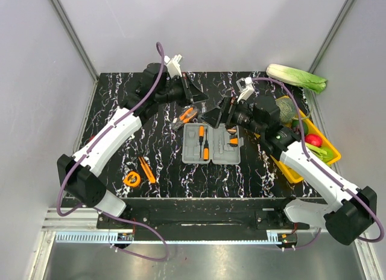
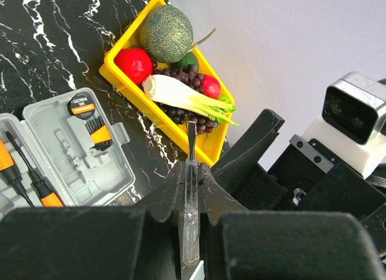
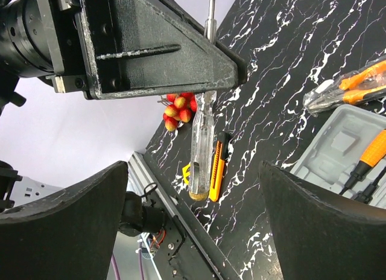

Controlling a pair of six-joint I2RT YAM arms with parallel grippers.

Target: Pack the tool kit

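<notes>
Screwdriver [image 2: 190,192] sits clamped between left fingers [image 2: 164,197], shaft jutting past their tips.

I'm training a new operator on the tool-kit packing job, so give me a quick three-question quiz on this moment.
1. Which gripper holds the clear-handled screwdriver? A) left gripper B) right gripper C) neither
2. True or false: the right gripper's jaws stand open on either side of the screwdriver's handle.
3. Fill in: the grey case lies ____, with orange-handled screwdrivers in one half.

Key: 1 A; 2 true; 3 open.
</notes>
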